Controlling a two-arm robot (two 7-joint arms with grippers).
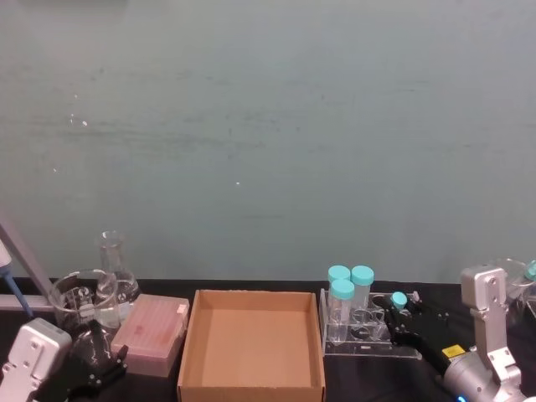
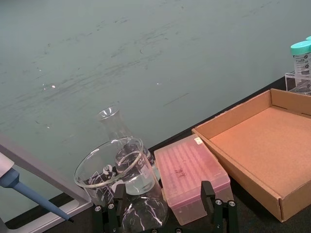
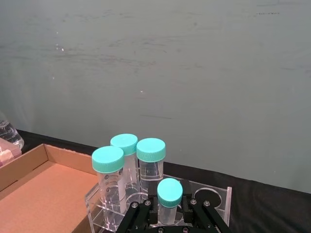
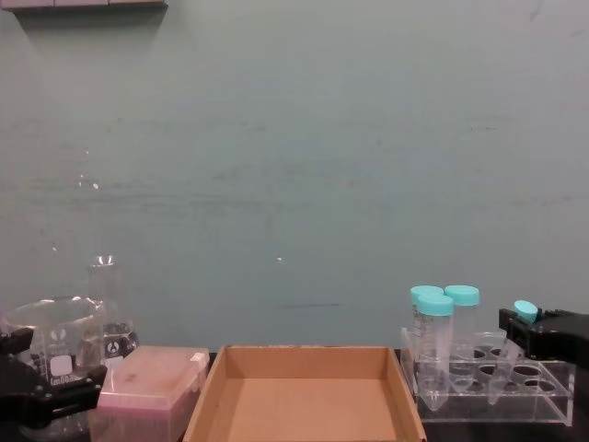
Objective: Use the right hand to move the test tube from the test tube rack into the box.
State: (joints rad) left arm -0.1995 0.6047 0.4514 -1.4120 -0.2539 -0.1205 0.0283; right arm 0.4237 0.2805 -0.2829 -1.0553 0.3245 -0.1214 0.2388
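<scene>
Three wider tubes (image 3: pixel 108 161) stand beside the small tube (image 3: pixel 170 191), pinched under its cap by the right gripper (image 3: pixel 170 205), tip in the rack (image 3: pixel 214 194); the rack could be dragged by a tilted lift. The left gripper (image 2: pixel 163 206), spread wide, is parked by the beaker (image 2: pixel 109 170).

1. A teal wall (image 1: pixel 268 126) stands behind everything — matte, streaked with faint scuffs and small bright specks.
2. At the wall's foot runs a black worktop (image 3: pixel 272 208).
3. High on the wall — a grey ledge (image 4: pixel 83 4).
</scene>
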